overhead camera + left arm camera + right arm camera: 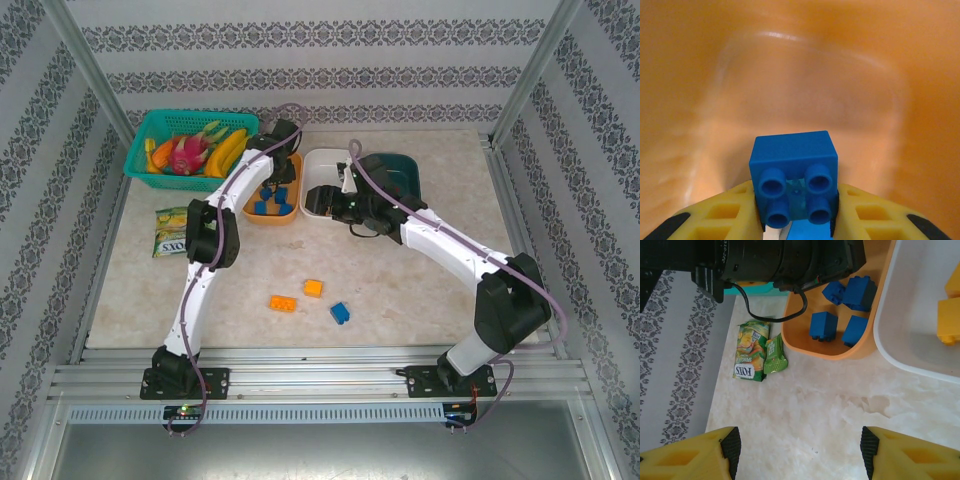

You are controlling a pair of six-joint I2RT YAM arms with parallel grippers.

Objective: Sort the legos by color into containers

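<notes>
The pale marbled table takes up the middle of the overhead view. The left arm runs up the left of that frame to the orange tray. The right arm bends in from the lower right toward the white tray. A teal basket of toy fruit sits at upper left. The trays stand in a row at upper centre: orange, white just beside it, then the dark teal tray, partly covered by the right arm. A green snack packet lies left of centre.

The overhead view gives three loose bricks on bare table at lower centre: an orange brick, a yellow-orange brick near it, and a loose blue brick to their right.

The right wrist view adds detail. Four blue bricks are clustered in the orange tray at upper centre, and yellow bricks lie in the white tray at the right edge.

The left wrist view is close and blurred, all orange tray floor. There the left gripper is clamped on a square, four-studded held blue brick, studs facing the camera.

The right gripper hangs over bare table, its yellow fingers spread wide with nothing between them.
</notes>
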